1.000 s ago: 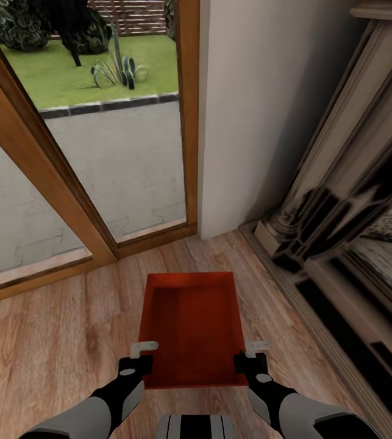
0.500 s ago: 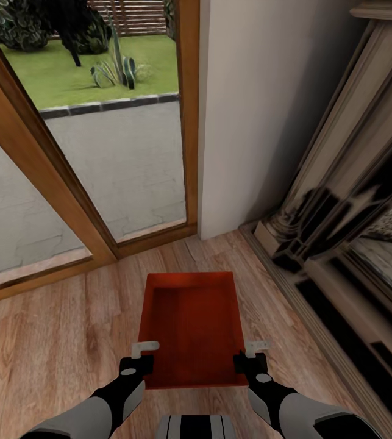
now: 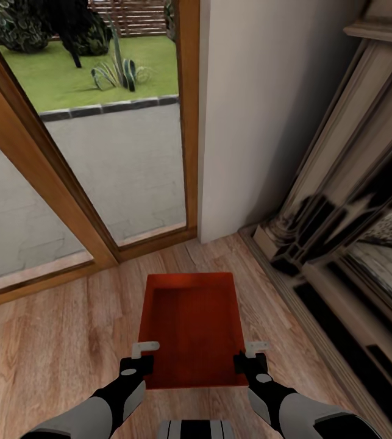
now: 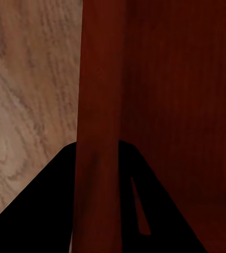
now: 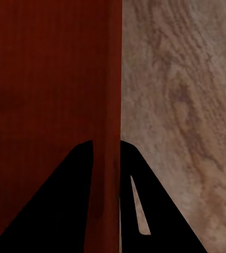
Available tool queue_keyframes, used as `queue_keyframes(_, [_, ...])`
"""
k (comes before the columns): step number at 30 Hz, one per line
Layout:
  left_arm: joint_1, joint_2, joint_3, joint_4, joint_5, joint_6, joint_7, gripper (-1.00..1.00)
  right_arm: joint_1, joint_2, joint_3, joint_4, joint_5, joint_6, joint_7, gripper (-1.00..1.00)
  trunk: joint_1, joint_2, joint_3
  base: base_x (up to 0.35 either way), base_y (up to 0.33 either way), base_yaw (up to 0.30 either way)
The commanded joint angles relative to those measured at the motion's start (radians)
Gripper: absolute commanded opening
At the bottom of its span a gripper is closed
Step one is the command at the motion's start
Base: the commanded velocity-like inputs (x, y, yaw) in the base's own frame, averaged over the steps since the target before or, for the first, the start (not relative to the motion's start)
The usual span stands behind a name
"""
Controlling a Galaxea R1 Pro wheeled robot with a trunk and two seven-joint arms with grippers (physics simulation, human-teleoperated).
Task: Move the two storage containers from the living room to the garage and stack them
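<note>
Head view looks down on one orange-red storage container point(image 3: 191, 329) held between both arms over the light wood plank floor point(image 3: 49, 341) of the living room. The left gripper point(image 3: 141, 353) is clamped on the container's left wall near its near corner, and the right gripper point(image 3: 252, 352) is clamped on the right wall opposite. In the left wrist view the dark fingers point(image 4: 49, 211) straddle the thin red wall point(image 4: 97, 105), one inside and one outside, with plank floor beside it; the right wrist view shows the same grip on the other wall point(image 5: 111, 79). Ahead of the container's far edge stand the wood-framed glass doors point(image 3: 98, 231) and a white wall corner point(image 3: 244, 122). The fireplace surround point(image 3: 342, 244) runs close along the right side. Open floor lies to the left.
</note>
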Motion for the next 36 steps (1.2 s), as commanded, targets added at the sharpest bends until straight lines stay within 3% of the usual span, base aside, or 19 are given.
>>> queue_keyframes(1, [0.0, 0.001, 0.006, 0.001, 0.003, -0.004, 0.012, -1.0, -0.001, 0.0, -0.012, 0.002, -0.021, -0.006, -0.009, -1.0, -0.004, 0.007, 0.003, 0.0, 0.0, 0.0])
queue_keyframes(36, [0.0, 0.004, 0.008, 0.001, 0.003, -0.005, 0.011, -1.0, -0.001, -0.002, -0.012, 0.002, -0.022, -0.005, -0.002, -1.0, -0.138, 0.252, 0.112, 0.0, 0.0, 0.0])
